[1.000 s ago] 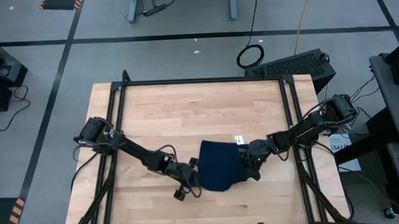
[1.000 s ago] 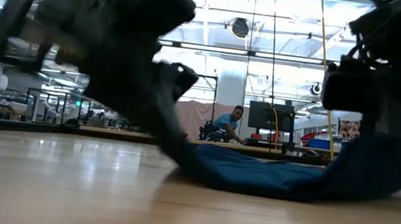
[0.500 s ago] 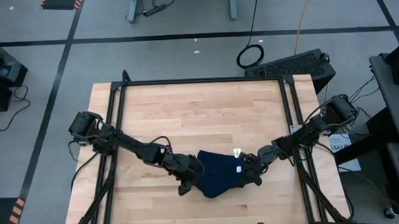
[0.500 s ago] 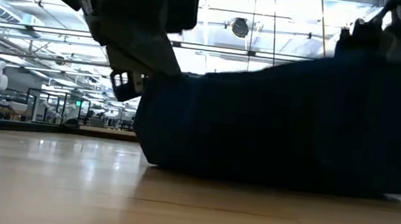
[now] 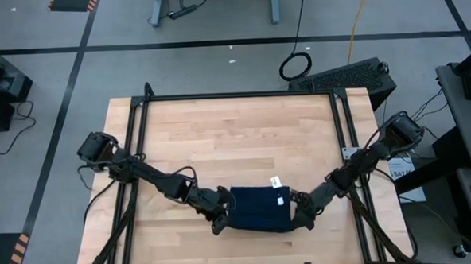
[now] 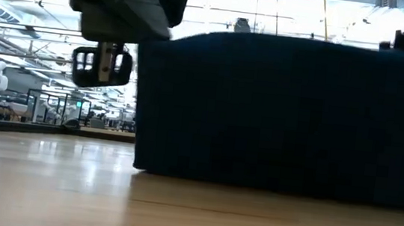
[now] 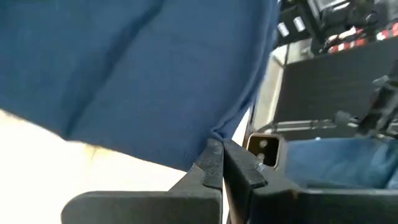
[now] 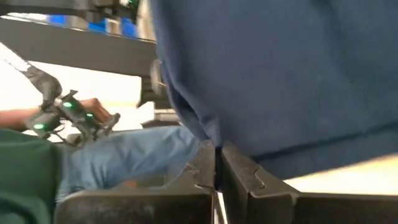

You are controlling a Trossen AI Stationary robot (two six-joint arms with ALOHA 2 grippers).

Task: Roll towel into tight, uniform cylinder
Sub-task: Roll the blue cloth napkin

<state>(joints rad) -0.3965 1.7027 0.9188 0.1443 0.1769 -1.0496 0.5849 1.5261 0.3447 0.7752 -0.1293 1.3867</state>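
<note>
Gripping the towel point(image 5: 257, 210) at 9 and 3 o'clock, left gripper point(image 5: 221, 220) and right gripper point(image 5: 297, 215) clamped shut on cloth, folded only, rolling not begun.

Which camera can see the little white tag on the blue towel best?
The high view: the white tag shows plainly at the far edge of the towel, stretched between the left gripper and right gripper. The low and wrist views show only blue cloth, no tag.

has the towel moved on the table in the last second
Yes. In the high view the towel has shifted toward the table's near edge, pinched by the left gripper and right gripper.
</note>
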